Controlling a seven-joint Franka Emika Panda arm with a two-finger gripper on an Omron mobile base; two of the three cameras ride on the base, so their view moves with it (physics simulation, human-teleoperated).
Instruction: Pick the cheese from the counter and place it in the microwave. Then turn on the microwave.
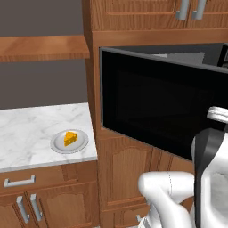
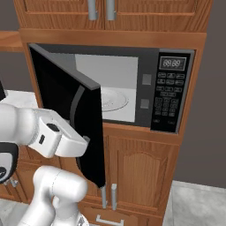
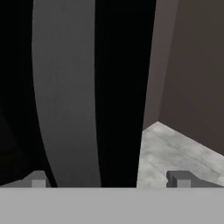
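The cheese (image 1: 70, 137), a small orange wedge, lies on a round grey plate (image 1: 58, 146) on the white marble counter (image 1: 31, 129). To its right the black microwave (image 2: 170, 92) stands with its door (image 2: 62, 101) swung wide open, showing a light grey inside. My gripper (image 3: 109, 179) is at the door's curved dark handle (image 3: 65, 109). Its jaws stand wide open, with the handle running between the two fingertips. Nothing is held. In the right base view the hand (image 2: 73, 145) reaches to the door's outer face, far from the cheese.
The open door juts out into the room in front of the cabinets. A glass turntable (image 2: 112, 99) lies inside the oven. A wooden shelf (image 1: 42, 46) hangs above the counter. Wooden cabinets (image 2: 141, 172) sit below the microwave, and grey floor (image 3: 175, 148) lies beyond.
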